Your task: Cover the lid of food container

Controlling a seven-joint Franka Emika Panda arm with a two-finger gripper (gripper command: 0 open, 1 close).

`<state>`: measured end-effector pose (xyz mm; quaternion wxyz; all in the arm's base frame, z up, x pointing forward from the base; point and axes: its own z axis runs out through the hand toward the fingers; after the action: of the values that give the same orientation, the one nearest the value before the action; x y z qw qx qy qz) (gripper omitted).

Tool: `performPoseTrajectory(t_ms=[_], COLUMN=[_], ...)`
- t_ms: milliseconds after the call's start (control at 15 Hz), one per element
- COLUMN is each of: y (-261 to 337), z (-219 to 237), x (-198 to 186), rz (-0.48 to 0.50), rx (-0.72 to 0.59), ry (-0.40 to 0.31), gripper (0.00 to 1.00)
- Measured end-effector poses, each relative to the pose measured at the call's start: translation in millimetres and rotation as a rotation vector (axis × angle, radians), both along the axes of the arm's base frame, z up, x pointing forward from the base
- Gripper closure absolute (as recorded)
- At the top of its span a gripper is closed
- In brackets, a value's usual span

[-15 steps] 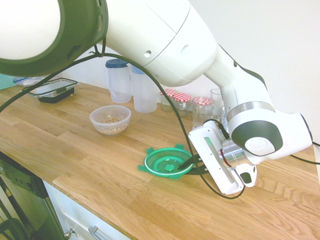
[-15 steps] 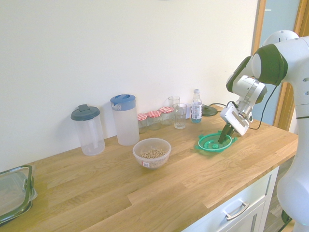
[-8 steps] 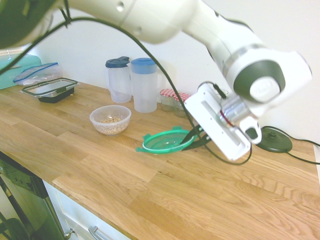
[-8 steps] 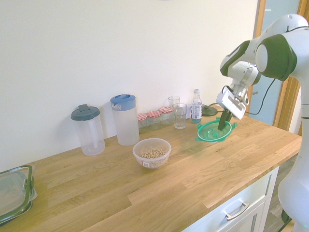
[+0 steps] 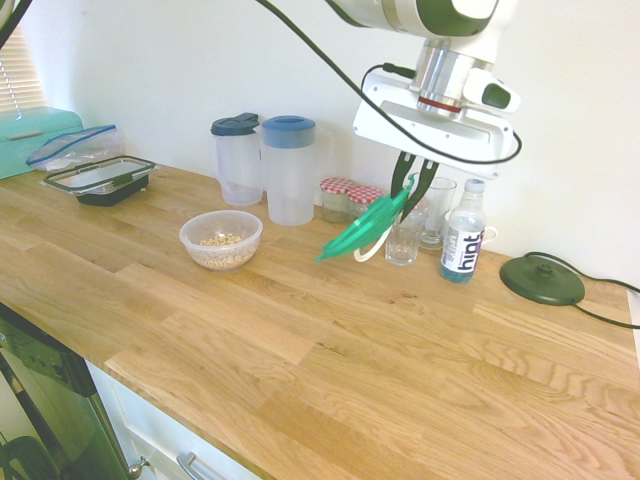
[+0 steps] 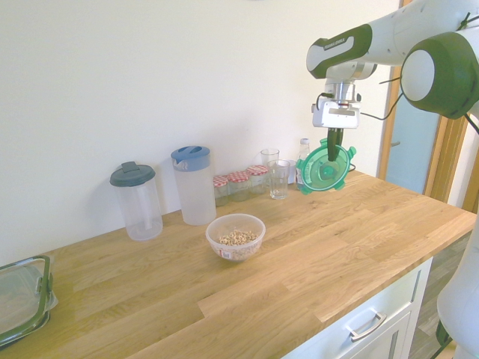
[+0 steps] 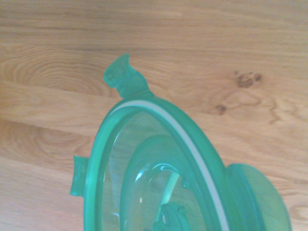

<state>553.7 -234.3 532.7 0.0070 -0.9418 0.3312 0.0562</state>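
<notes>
My gripper (image 5: 412, 186) (image 6: 332, 146) is shut on the rim of the green lid (image 5: 362, 230) (image 6: 325, 166), which hangs tilted well above the wooden counter (image 5: 330, 350) in front of the glasses. The wrist view shows the lid (image 7: 159, 173) from close by, with its white ring and clip tabs, over bare wood. The food container (image 5: 221, 239) (image 6: 236, 235), a small round clear bowl with beige grains, stands open on the counter, off to one side of the lid and lower.
Along the wall stand two lidded jugs (image 5: 288, 170), red-capped jars (image 5: 344, 198), drinking glasses (image 5: 404, 238) and a water bottle (image 5: 463, 245). A dark disc with a cord (image 5: 542, 280) lies beyond the bottle. A black-rimmed rectangular container (image 5: 104, 180) sits at the counter's far end.
The gripper has lifted the green lid off the counter and carried it up and towards the wall. The lid has tipped from nearly flat to steeply tilted. The bowl has not moved.
</notes>
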Motion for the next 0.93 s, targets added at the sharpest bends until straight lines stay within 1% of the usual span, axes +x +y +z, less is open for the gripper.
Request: performPoseTrajectory(t_ms=[200,333,467,600,733,800,867,933], y=[35.3,67.1,105.9,143.4,173.0,186.8,201.4,215.7], z=[7.2,8.5,13.7,16.3,10.5,3.7,-3.7,-8.3], x=[12.2,5.6,-5.8,-16.4,-23.6,-26.5,-28.7,-28.6], rz=[0.039,0.052,0.027,-0.038,-0.129,-0.163,-0.174,-0.174], rx=[-0.212,-0.353,-0.479,-0.595,-0.695,-0.722,-0.736,-0.745], ry=[-0.036,-0.055,-0.094,-0.134,-0.127,-0.104,-0.075,-0.072], gripper=[1.0,1.0,1.0,1.0,1.0,1.0,1.0,1.0])
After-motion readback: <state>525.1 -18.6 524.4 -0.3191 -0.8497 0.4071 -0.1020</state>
